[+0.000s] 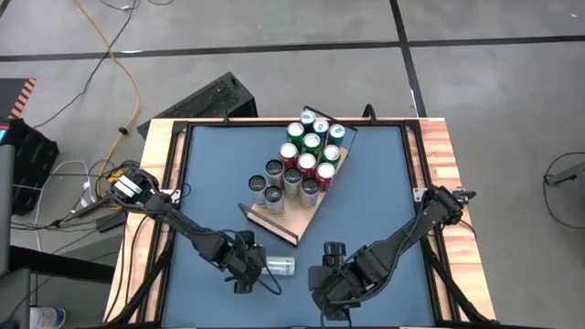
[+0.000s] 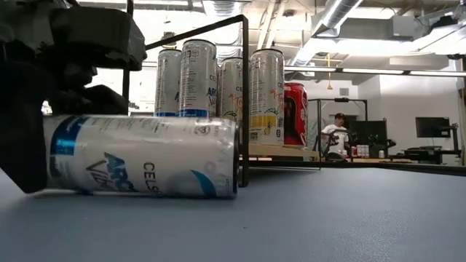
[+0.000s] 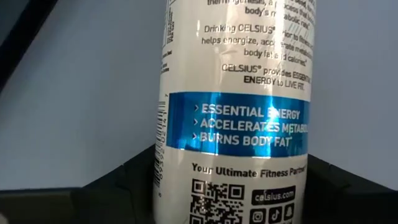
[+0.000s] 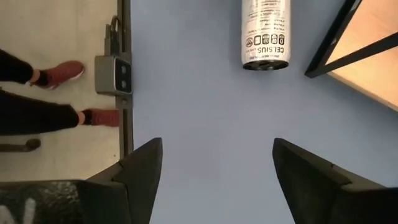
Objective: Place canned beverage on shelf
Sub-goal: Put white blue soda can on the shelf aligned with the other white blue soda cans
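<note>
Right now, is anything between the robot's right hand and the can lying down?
No. In the right wrist view, only bare blue table lies between the open right hand and the lying can.

Overhead and table-level cameras share the lying can point(image 1: 280, 265), which the left wrist view fills.

Bare blue tabletop point(image 1: 366, 210) right of the shelf point(image 1: 274, 222), standing cans point(image 1: 306, 155) crowding its far end, near corner free.

Grey floor point(image 1: 274, 37) with dark seam lines; yellow cable point(image 1: 128, 82) trails across it. Beyond the table: white walls, ceiling strip lights point(image 2: 342, 11), a seated person point(image 2: 336, 135), a monitor point(image 2: 431, 127).
</note>
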Robot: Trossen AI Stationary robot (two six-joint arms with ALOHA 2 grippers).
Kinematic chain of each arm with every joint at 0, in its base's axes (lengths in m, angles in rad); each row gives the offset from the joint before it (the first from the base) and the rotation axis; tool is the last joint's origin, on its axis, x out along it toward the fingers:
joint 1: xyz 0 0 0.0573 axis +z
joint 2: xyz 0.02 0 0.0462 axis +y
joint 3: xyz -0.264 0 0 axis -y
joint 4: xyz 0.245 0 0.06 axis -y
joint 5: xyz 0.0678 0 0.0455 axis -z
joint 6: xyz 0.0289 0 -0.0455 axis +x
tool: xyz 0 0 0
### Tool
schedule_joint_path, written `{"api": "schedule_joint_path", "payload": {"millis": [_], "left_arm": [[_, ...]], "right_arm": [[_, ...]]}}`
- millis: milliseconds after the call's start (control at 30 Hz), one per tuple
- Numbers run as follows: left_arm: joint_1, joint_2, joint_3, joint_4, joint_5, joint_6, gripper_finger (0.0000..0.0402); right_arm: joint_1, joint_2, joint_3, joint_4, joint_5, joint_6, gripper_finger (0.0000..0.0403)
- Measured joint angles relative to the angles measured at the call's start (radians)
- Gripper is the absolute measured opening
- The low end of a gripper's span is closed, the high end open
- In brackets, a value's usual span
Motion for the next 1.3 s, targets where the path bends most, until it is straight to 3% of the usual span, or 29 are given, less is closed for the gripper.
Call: {"api": "schedule_joint_path", "payload": {"millis": [200,367,500,733,1033,1300], "left_arm": [[-0.036,-0.088,-0.002,0.016,-0.079,-0.011,0.0239],[-0.090,-0.208,-0.001,0.015,-0.286,-0.016,0.0239],[-0.153,-0.280,-0.001,0.014,-0.426,0.000,0.0239],[-0.238,-0.373,0.000,0.020,-0.668,0.057,0.0239],[-0.241,-0.477,0.001,0.076,-0.736,0.197,0.0239],[-0.218,-0.499,0.001,0.069,-0.734,0.189,0.0239]], "right_arm": [[0.014,-0.009,-0.001,0.038,0.139,-0.014,0.0291],[0.023,-0.063,-0.001,0.061,0.258,0.056,0.0291],[0.046,-0.115,-0.001,0.192,0.373,0.054,0.0291],[0.035,-0.197,0.000,0.460,0.418,-0.149,0.0291],[-0.025,-0.230,0.000,0.523,0.439,-0.570,0.0291],[-0.076,-0.230,0.000,0.523,0.440,-0.755,0.0291]]}}
